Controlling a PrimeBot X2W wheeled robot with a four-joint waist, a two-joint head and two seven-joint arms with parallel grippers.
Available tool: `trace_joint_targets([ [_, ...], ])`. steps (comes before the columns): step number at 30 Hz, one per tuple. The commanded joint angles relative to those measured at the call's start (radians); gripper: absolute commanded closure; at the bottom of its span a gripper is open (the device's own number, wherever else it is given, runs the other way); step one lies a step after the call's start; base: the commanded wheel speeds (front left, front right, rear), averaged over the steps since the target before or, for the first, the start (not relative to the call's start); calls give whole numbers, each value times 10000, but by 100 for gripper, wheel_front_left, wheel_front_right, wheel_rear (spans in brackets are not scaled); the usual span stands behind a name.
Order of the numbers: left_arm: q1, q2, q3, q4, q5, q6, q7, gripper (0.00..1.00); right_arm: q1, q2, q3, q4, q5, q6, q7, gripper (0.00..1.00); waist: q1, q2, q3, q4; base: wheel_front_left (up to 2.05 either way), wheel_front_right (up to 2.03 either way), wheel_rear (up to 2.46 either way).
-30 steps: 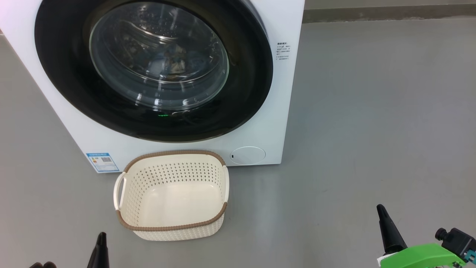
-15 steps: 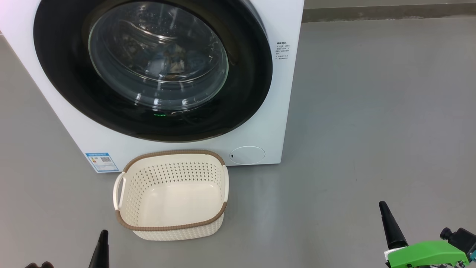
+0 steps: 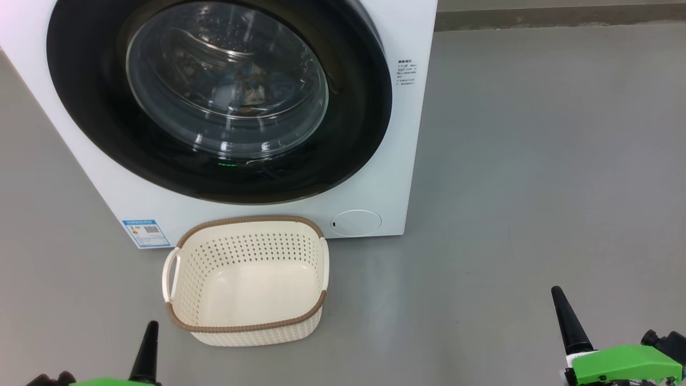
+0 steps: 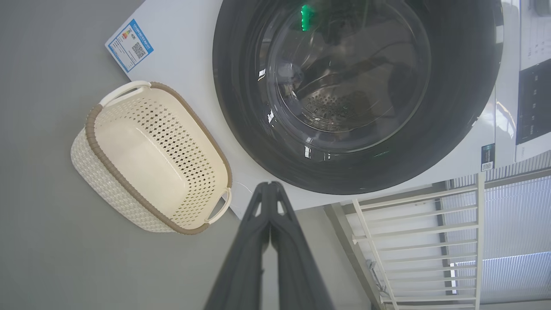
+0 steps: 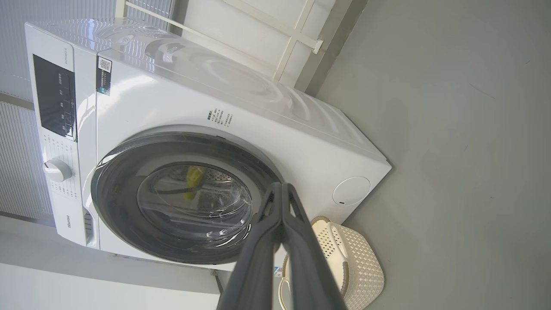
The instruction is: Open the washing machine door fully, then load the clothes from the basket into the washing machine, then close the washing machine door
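Holding the left gripper and right gripper well above the floor, both pinched tight, gripping nothing. Seeing the washing machine door sitting closed against the washing machine, the basket standing upright just before it.

Smooth grey floor — a white slatted rail stands by pale, bright window blinds.

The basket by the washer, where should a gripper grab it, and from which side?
Probably best: the white loop handle on the left end of the basket, approached from above-left by the left gripper. The handle stands off the wall, leaving a gap for a finger, and the basket sits upright and empty.
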Motion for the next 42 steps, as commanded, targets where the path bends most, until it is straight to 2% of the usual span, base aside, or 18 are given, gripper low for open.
trace_joint_targets([
  [1,-504,208,281,-178,-347,-98,89,100,-450,-51,133,-303,406,-42,99,100,0,-1,2,-2,0,0,0],
  [33,-1109,252,487,124,-4102,-328,1027,100,-651,-56,-118,-397,4024,-57,1045,100,0,-1,41,-40,0,0,0],
  [42,-1110,252,487,124,-4106,-328,1028,100,-651,-56,-118,-397,4027,-57,1046,100,0,-1,41,-40,0,0,0],
])
